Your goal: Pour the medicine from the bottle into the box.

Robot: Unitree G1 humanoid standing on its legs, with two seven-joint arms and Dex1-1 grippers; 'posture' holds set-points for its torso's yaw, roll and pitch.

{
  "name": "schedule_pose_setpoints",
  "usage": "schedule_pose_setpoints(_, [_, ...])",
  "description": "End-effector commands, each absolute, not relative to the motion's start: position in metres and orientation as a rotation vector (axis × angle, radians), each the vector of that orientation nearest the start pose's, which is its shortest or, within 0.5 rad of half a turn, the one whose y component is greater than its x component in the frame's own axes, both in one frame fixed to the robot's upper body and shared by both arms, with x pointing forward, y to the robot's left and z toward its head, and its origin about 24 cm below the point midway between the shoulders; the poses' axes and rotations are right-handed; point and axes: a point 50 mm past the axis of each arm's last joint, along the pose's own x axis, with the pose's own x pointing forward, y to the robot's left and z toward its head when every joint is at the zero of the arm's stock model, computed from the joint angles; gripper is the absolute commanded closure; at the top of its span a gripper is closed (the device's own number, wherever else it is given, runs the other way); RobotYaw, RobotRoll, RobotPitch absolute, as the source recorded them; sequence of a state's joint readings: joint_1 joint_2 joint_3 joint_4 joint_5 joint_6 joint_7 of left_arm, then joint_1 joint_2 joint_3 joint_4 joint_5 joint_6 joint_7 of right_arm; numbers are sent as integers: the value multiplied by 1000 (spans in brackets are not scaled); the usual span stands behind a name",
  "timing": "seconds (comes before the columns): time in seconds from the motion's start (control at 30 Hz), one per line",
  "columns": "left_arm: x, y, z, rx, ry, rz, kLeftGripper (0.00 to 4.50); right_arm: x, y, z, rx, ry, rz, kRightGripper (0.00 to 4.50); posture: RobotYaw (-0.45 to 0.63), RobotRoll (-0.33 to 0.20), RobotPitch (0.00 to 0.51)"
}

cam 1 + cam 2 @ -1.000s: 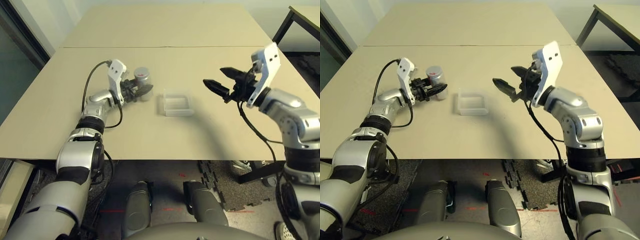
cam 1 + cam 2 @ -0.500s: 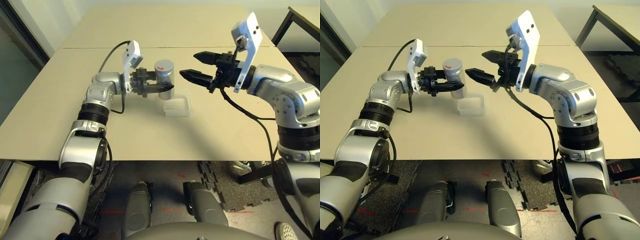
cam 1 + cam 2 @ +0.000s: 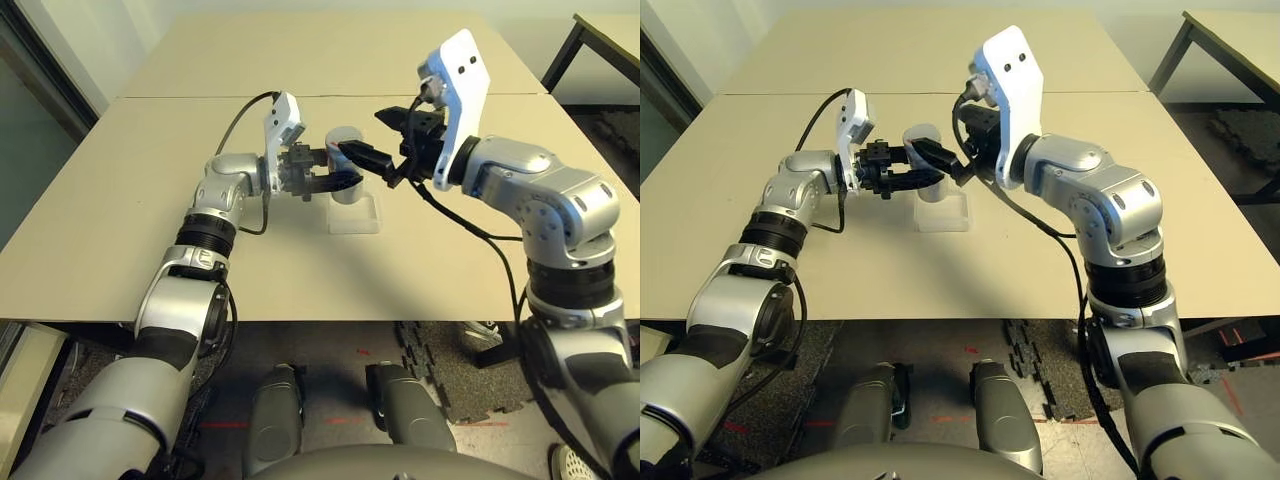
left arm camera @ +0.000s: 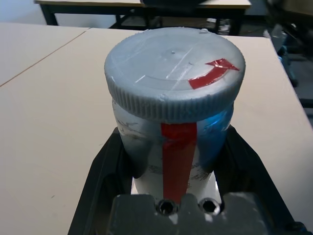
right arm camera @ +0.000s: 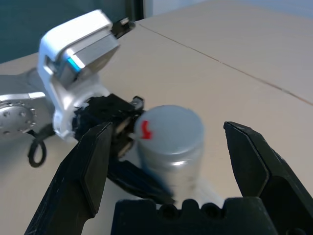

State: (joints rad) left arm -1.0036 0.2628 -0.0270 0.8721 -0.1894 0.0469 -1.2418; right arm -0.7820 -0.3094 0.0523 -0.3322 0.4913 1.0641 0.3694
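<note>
The bottle (image 4: 171,88), silvery-grey with a red stripe, stays upright with its grey cap (image 4: 174,68) on. My left gripper (image 3: 340,166) is shut on the bottle's body and holds it just over the far edge of the clear box (image 3: 353,214), which lies on the table. My right gripper (image 5: 167,128) is open, with one black finger (image 5: 93,166) on each side of the cap and not touching it. The medicine is hidden.
The tan table (image 3: 120,200) has a seam (image 3: 180,96) running across it behind the arms. A black table frame (image 3: 565,45) stands at the far right. Bare tabletop lies left, right and in front of the box.
My left gripper has lifted the bottle from the table and carried it right, over the box. My right gripper has swung in from the right and now straddles the cap.
</note>
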Motion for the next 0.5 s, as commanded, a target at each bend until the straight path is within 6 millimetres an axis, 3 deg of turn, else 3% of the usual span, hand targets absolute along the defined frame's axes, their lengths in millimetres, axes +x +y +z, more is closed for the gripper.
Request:
schedule_pose_setpoints(0.03, [380, 106, 169, 169, -4, -1291, 2075, 297, -85, 231, -111, 62, 805, 0, -236, 0, 103])
schedule_pose_setpoints(0.5, [380, 100, 170, 166, -16, -1306, 2075, 303, -84, 229, -168, 67, 748, 0, -238, 0, 103])
